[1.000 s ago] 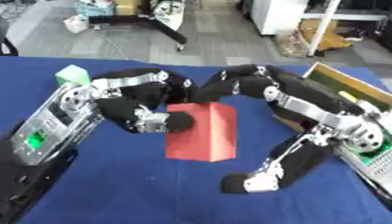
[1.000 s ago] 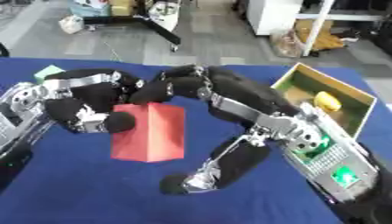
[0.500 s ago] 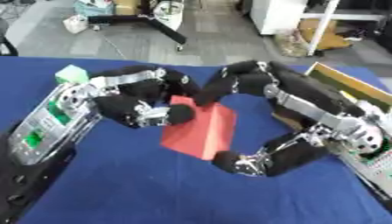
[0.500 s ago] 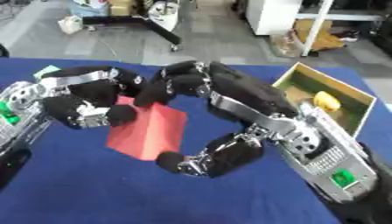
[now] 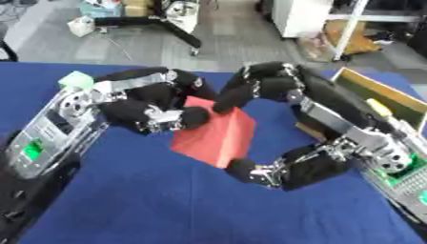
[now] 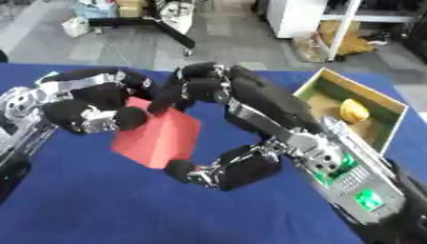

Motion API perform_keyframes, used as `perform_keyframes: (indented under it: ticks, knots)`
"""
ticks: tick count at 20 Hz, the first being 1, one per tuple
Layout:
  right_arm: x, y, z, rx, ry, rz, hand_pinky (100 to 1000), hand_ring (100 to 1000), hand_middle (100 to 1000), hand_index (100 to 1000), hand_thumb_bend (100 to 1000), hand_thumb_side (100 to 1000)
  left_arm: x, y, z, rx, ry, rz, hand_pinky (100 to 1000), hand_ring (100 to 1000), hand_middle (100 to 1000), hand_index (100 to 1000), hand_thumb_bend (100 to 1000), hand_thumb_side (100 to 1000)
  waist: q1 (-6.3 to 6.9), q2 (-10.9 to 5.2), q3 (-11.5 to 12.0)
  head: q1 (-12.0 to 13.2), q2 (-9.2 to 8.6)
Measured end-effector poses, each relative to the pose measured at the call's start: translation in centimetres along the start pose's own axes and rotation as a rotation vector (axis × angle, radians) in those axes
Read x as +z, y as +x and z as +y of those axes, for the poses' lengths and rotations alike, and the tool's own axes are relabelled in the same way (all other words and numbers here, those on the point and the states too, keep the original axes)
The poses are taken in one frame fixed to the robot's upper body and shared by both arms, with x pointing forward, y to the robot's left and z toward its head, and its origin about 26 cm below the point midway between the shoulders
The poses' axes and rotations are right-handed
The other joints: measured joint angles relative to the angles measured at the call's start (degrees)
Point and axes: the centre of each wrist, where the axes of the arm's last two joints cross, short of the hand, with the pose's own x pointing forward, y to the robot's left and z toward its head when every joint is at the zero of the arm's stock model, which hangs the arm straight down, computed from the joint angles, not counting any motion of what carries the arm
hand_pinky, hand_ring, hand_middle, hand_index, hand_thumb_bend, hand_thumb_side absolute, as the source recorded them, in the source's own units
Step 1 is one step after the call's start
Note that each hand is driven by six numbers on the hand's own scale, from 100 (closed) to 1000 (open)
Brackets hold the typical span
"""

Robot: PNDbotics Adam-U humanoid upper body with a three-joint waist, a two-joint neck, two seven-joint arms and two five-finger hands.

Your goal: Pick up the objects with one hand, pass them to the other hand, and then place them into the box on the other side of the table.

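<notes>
No readable text anywhere: no label, brand, number or sign comes through on any surface in either eye view.
</notes>
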Motion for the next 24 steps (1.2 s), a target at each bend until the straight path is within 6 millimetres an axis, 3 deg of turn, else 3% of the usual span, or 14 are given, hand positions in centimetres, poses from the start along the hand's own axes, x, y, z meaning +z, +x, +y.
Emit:
perform_keyframes:
  ticks: [9,15,20,24]
  knots:
    - [0.1,0.0,0.0,0.012,-0.027,-0.007,549,466,438,702,224,100,0.1,0.1,0.2,-0.003,0.013,-0.008,739,591,514,631,313,457,0.0,0.0,-0.2,-0.2,0.0]
    - [0.2,-0.2,-0.3,0.031,-0.05,-0.011,557,472,444,709,228,100,0.5,0.3,0.5,-0.023,0.054,-0.027,760,669,619,713,463,552,0.0,0.0,-0.4,-0.2,0.0]
    - [0.6,-0.4,-0.9,0.057,-0.061,-0.005,561,474,446,713,230,100,1.2,0.5,1.0,-0.056,0.118,-0.046,833,801,773,776,678,669,0.0,0.0,-0.5,-0.5,0.0]
    - [0.7,-0.5,-1.0,0.065,-0.063,-0.002,563,476,447,715,231,100,1.8,0.7,1.7,-0.076,0.187,-0.066,850,837,817,806,760,724,0.0,0.0,-0.5,-0.7,0.0]
